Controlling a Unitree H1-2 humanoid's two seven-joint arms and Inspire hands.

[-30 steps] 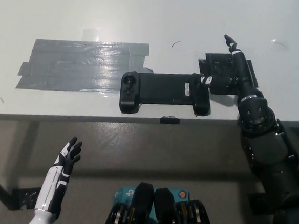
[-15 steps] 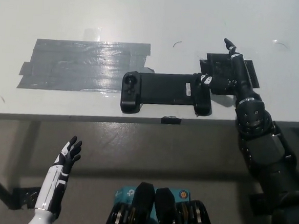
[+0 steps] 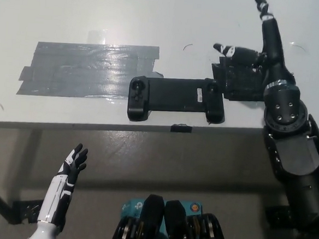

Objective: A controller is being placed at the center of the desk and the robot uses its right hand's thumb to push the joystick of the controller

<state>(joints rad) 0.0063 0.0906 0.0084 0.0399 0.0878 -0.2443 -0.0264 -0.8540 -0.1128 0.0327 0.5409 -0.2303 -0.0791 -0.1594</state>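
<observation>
Here the controller (image 3: 176,98) lay near the desk (image 3: 155,21) edge, the right hand (image 3: 257,47) spread above its right end, thumb moving away from the joystick (image 3: 211,87), while the left hand (image 3: 73,165) hung spread below.

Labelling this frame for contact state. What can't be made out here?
Head view only:
- Right hand: fingertips run to the top edge, so spread unclear.
- Its thumb sits beyond the controller; its height above the desk can't be judged from above.
- Controller joysticks: too small and dark.
- Left hand: below the desk edge, palm hidden.
</observation>
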